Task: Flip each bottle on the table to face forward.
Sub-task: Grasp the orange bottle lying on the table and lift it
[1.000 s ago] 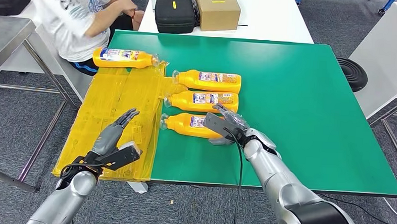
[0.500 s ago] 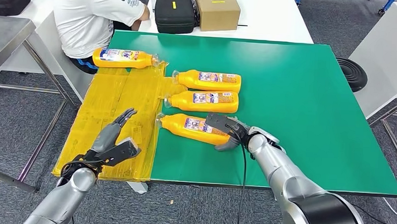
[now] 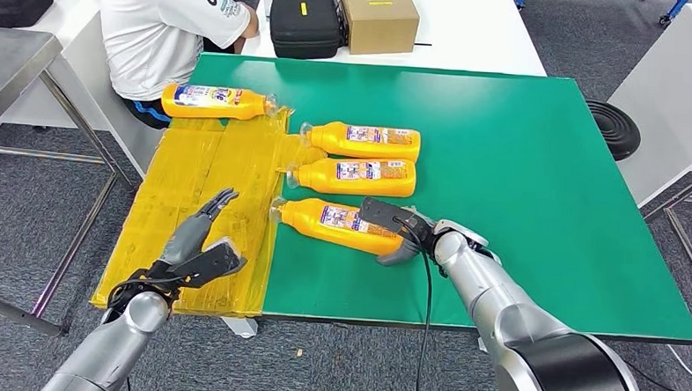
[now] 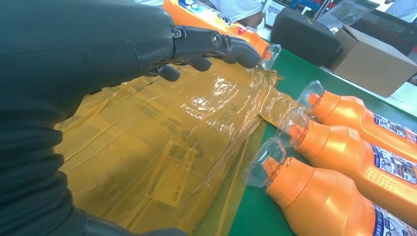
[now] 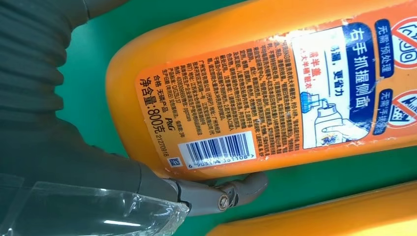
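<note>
Head view was taken as the main reference. The right robot hand (image 3: 395, 228) was found at the base end of the nearest bottle (image 3: 339, 223), fingers wrapped over the top of the bottle and the thumb set against its near side; the bottle was judged to be held. In the right wrist view one finger (image 5: 231, 192) was seen curled round the lower edge of the bottle (image 5: 275, 93), just beside the barcode of a back label with small print, so this face was judged to be the rear one and the flip not yet done. The bottle was lying flat on the green tabletop (image 3: 537, 169), its long axis running nearly crosswise, cap toward the robot's left and slightly tilted away from the hand. A roll about that long axis was judged to be what the next move called for, and the right arm, reaching forward from below, was plainly the nearer one.

The left robot hand (image 3: 197, 246) was held above the yellow plastic sheet (image 3: 202, 172), fingers spread and holding nothing, well apart from the bottle. Two further bottles (image 3: 362, 158) were lying parallel behind the first, and a fourth bottle (image 3: 213, 101) at the sheet's far edge, near a seated person (image 3: 169, 29).
</note>
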Tool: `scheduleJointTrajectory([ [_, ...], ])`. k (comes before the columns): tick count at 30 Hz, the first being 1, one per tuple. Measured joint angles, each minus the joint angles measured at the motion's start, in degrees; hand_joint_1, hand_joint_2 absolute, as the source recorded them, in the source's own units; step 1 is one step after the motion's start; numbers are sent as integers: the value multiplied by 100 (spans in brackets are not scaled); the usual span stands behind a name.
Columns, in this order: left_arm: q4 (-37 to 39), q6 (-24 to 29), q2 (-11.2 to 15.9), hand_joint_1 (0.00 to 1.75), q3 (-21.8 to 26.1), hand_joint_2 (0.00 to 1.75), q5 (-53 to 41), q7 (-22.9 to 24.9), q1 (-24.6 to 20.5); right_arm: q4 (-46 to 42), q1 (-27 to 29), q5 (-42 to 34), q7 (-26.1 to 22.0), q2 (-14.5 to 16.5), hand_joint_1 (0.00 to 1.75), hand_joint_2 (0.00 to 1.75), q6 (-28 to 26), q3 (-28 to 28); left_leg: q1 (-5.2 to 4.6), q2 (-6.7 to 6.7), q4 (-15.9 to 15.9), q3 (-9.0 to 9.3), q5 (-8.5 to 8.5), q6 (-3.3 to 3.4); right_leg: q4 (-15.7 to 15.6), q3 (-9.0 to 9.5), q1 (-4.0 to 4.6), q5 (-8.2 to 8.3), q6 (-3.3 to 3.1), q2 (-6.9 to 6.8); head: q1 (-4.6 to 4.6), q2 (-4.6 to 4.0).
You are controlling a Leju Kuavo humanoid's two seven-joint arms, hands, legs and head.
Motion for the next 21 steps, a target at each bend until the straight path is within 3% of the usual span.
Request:
scheduleJointTrajectory([
  [4, 1, 1, -1, 0, 0, 175, 2, 0, -1, 2, -1, 0, 1, -1, 2, 175, 1, 2, 0, 0, 0, 0, 0, 0, 0, 0, 0, 0, 0, 0, 0, 0],
  [5, 1, 3, -2, 0, 0, 175, 13, 0, -1, 5, -4, 0, 5, -1, 12, 175, 7, 5, 0, 0, 0, 0, 0, 0, 0, 0, 0, 0, 0, 0, 0, 0],
  [8, 24, 117, -26, 0, 20, 175, 120, 0, -19, 31, -33, 12, 68, -4, 135, 175, 41, 45, 0, 0, 0, 0, 0, 0, 0, 0, 0, 0, 0, 0, -1, 0],
  [9, 32, 171, -39, 0, 38, 175, 166, -1, -25, 37, -43, 17, 85, -5, 168, 175, 44, 66, 0, 0, 0, 0, 0, 0, 0, 0, 0, 0, 0, 0, -1, 0],
  [21, 77, 278, -66, 0, 171, 175, 348, -29, -15, 52, -73, -1, -70, -4, 175, 175, -132, 159, 0, 0, 0, -1, 0, 0, 1, 0, 0, 0, 0, 0, 0, 0],
])
